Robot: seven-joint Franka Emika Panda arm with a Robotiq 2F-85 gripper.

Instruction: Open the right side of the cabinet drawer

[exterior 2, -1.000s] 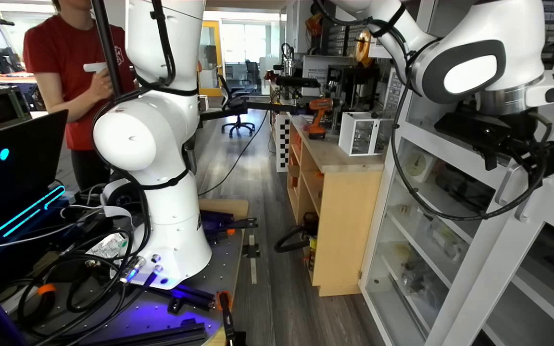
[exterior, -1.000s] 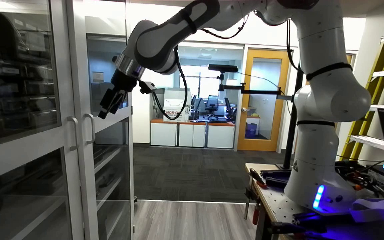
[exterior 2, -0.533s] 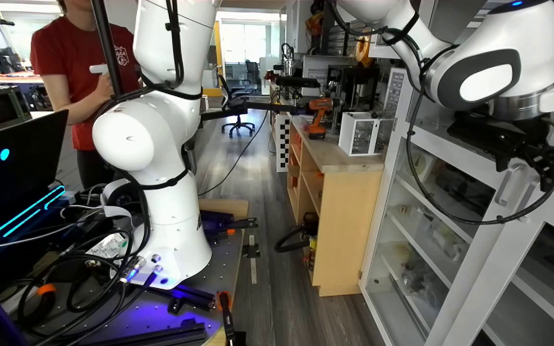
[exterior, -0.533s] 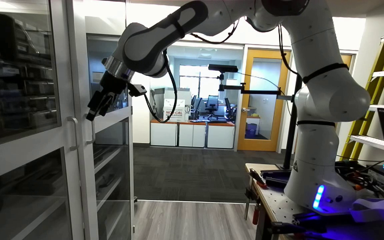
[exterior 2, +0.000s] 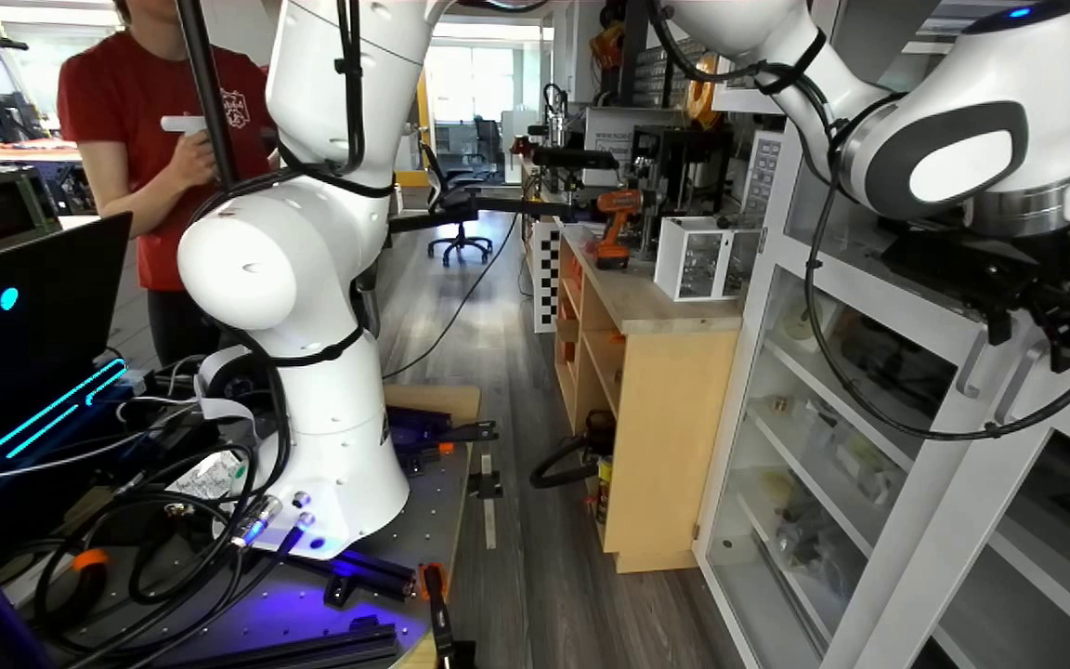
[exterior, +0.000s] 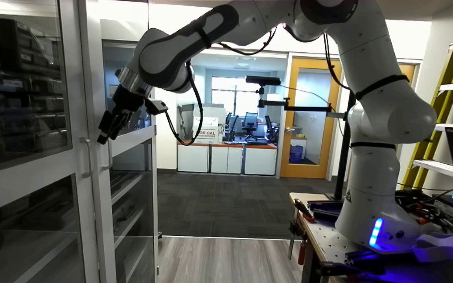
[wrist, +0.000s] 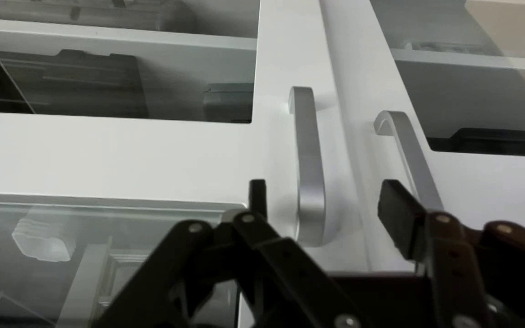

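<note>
The tall light grey cabinet (exterior: pixel 26 182) has both glass doors shut. The right side, its right-hand door (exterior: pixel 106 216), also shows in an exterior view (exterior 2: pixel 965 530). The wrist view shows the cabinet upside down, with this door at the left. Its bar handle (wrist: pixel 309 159) lies between the fingers there, apart from both; it also shows in both exterior views (exterior: pixel 110 159) (exterior 2: pixel 1021 379). My gripper (wrist: pixel 324 200) is open and empty, at the handle's upper end in both exterior views (exterior: pixel 107 138) (exterior 2: pixel 1031 348). I cannot tell whether the fingertips reach past the bar.
The left door's handle (wrist: pixel 409 146) stands close beside, partly behind one finger in the wrist view. A black cable (exterior 2: pixel 879 409) loops below my wrist in front of the doors. A wooden bench (exterior 2: pixel 665 437) stands beside the cabinet. A person (exterior 2: pixel 173 167) stands behind the base.
My open gripper has moved toward the cabinet and slightly down, coming over the right door's handle. The doors have not moved. The person has shifted slightly.
</note>
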